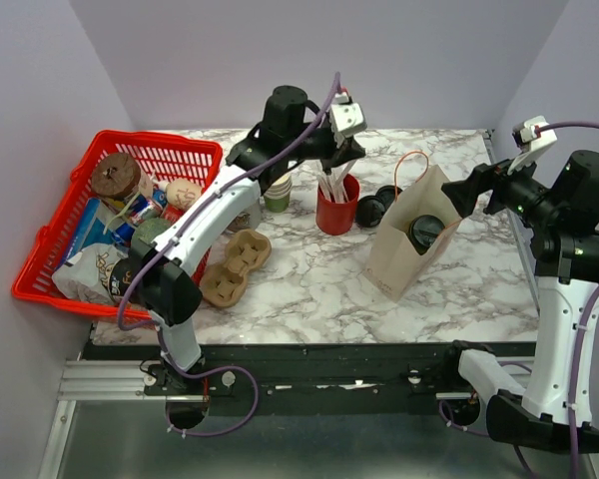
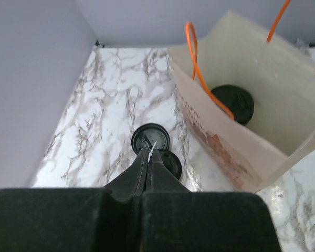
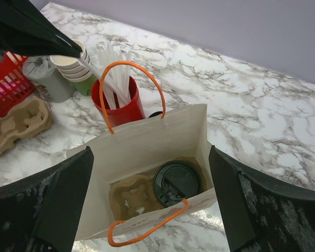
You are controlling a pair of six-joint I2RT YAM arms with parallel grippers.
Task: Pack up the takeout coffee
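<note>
The takeout coffee (image 1: 426,232) stands inside the open paper bag (image 1: 397,261); only its black lid shows. In the right wrist view the lid (image 3: 177,182) sits in one pocket of a cardboard carrier (image 3: 130,197) at the bottom of the bag (image 3: 147,134). It also shows in the left wrist view (image 2: 232,103). My right gripper (image 3: 150,157) is open and empty above the bag's mouth. My left gripper (image 1: 332,176) hangs over the red cup of straws (image 1: 337,212). Its jaws are shut on a white straw (image 2: 153,147).
Two loose black lids (image 1: 377,204) lie between the red cup and the bag. Stacked lidless paper cups (image 1: 278,192) stand left of the red cup. A cardboard carrier (image 1: 235,264) lies on the marble. A red basket (image 1: 42,291) of goods fills the left side.
</note>
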